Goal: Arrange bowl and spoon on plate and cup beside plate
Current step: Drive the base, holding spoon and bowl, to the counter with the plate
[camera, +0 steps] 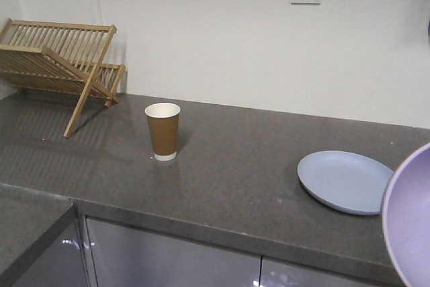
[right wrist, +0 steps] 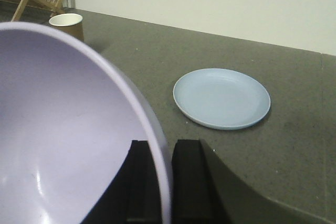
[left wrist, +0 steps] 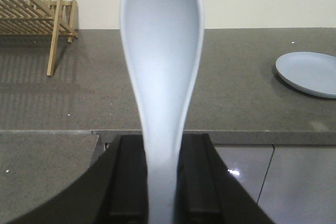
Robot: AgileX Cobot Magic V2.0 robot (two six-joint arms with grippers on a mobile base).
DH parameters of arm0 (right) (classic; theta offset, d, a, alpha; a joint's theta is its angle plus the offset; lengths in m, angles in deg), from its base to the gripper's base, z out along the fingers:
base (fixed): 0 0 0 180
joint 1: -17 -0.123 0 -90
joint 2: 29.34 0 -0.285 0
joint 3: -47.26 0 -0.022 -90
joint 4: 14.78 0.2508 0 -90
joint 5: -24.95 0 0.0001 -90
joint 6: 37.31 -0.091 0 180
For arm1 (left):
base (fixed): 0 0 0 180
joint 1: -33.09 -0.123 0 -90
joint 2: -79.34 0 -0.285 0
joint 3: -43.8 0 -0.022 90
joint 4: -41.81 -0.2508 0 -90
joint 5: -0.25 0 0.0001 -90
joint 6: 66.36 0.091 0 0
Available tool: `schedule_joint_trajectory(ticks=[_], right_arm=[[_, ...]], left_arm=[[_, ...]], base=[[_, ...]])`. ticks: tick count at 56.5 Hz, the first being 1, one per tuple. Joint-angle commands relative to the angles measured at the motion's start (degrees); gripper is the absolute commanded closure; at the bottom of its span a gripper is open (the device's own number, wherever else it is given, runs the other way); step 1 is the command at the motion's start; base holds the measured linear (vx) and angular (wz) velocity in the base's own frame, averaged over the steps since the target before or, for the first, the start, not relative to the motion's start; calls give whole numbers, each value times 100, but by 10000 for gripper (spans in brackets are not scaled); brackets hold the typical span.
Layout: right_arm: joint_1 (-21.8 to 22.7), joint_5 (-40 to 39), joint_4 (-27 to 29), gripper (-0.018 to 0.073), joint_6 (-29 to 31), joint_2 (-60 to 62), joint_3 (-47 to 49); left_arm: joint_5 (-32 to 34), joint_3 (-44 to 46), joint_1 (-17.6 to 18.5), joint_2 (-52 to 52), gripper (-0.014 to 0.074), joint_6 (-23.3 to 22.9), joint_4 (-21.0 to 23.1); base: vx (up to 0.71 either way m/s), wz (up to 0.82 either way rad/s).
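The grey stone tabletop (camera: 235, 166) runs the width of the front view, with a folding wooden dish rack (camera: 60, 58) at its far left against the wall. The plate (camera: 346, 181) lies flat and bare toward the right side of the tabletop.

The bowl (right wrist: 63, 129) is off the surface. It is held up and tilted, with its hollow turned toward the wrist camera. The right gripper (right wrist: 166, 179) has its jaws closed on the bowl's wall, one finger inside the rim and one outside. From the front the bowl shows at the right edge of the frame, nearer the camera than the plate and not over it.

The cup (camera: 162, 131) stands upright, well apart from the plate and to the left of it, nearer the rack.

The spoon (left wrist: 161, 51) is in the air too. The left gripper (left wrist: 161, 182) has its jaws narrowed on the handle, and the scoop points forward and up.

The step in hand looks like the carry. Both pieces are lifted and neither is placed. The next move is probably the right arm's: bring the bowl over the middle of the plate, level it so the base faces down, lower it until it sits, and then open the jaws. The spoon would follow onto the plate, so the bowl should leave it room. The cup may not need to be moved.
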Motion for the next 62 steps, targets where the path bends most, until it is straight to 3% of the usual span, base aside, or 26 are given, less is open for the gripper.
schedule_joint_trajectory(ticks=[1,32,62], right_arm=[[-3,-507,121,568,10,-28,154],[-3,-496,121,568,10,-28,154],[-3,-496,121,568,10,-28,154]], left_arm=[[446,131,29,-3,596,-44,46],[446,131,29,-3,596,-44,46],[446,131,29,-8,596,-44,46]], base=[[37,3],[39,-1],[27,-34]])
